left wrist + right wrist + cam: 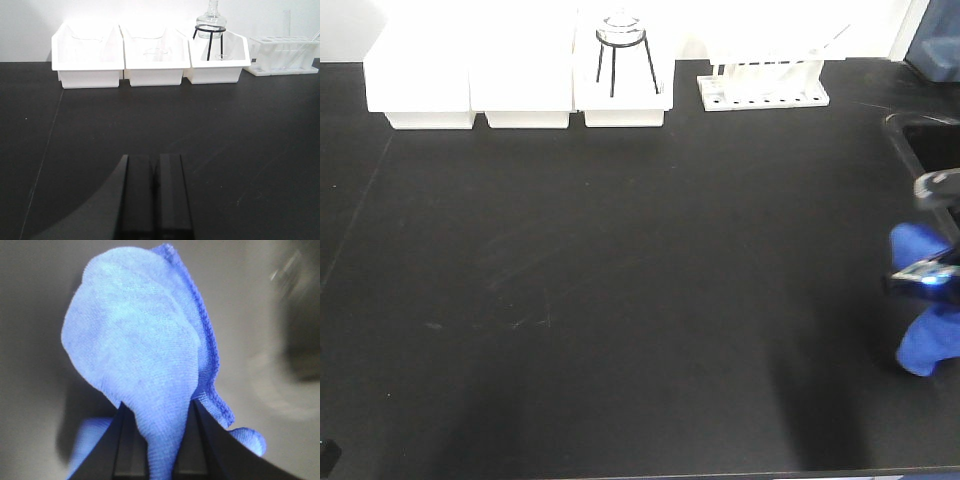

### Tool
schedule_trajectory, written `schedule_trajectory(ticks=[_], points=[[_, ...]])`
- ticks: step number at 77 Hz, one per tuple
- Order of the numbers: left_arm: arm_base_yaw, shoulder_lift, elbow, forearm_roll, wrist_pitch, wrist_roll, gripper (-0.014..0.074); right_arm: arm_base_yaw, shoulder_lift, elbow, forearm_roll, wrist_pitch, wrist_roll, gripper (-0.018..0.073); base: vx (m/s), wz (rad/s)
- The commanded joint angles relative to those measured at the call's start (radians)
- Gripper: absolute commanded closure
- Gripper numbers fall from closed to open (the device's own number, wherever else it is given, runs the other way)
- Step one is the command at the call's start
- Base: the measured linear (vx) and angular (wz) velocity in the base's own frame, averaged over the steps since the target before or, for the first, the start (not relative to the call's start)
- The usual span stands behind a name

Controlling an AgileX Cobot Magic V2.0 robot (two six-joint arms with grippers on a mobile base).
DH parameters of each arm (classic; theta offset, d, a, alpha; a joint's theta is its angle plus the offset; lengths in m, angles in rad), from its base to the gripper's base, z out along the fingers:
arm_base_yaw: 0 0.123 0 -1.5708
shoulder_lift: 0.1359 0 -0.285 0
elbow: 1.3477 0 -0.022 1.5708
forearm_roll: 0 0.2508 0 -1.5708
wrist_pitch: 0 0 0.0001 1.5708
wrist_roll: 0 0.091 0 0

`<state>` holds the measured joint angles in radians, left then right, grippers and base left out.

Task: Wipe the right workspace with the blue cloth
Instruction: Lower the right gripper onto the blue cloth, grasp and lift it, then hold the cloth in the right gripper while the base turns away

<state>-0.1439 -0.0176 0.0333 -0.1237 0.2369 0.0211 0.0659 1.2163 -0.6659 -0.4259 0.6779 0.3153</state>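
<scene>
The blue cloth [927, 305] hangs bunched at the far right edge of the black table [620, 280]. My right gripper [925, 270] is shut on it; in the right wrist view the cloth [140, 355] balloons out from between the two dark fingers [125, 440], with folds hanging below. I cannot tell whether the cloth touches the table. My left gripper [155, 170] is shut and empty, low over the table's left part; only its tip shows in the front view, at the bottom left corner.
Three white bins [515, 85] stand along the back edge, one with a glass flask on a black stand [620, 45]. A white test tube rack [765, 85] stands at back right. A black sink or tray [930, 145] lies at the right edge, behind the cloth.
</scene>
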Motion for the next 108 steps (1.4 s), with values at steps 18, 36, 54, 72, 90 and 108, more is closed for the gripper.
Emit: schedule_trajectory(ticks=[18,36,54,72,90,108], points=[[-0.007,0.000,-0.025,-0.005,-0.082,0.002,0.0603,-0.002,-0.490,-0.025,0.136,-0.016,-0.091,0.0565,0.00,0.00],[-0.007,0.000,-0.025,-0.005,-0.082,0.002,0.0603,-0.002,-0.733,-0.024,0.336,0.064,-0.288,0.0564,0.00,0.00],[-0.007,0.000,-0.025,-0.005,-0.082,0.002,0.0603,-0.002,-0.814,-0.024,0.404,0.162,-0.413,0.0564,0.00,0.00],[-0.007,0.000,-0.025,-0.005,-0.082,0.001,0.0603,-0.002,-0.824,-0.024,0.395,0.159,-0.405,0.0564,0.00,0.00],[-0.007,0.000,-0.025,-0.005,-0.082,0.001,0.0603,-0.002,-0.824,-0.024,0.392,0.159,-0.405,0.0564,0.00,0.00],[-0.007,0.000,-0.025,-0.005,-0.082,0.001,0.0603,-0.002,-0.824,-0.024,0.392,0.159,-0.405,0.0564,0.00,0.00]])
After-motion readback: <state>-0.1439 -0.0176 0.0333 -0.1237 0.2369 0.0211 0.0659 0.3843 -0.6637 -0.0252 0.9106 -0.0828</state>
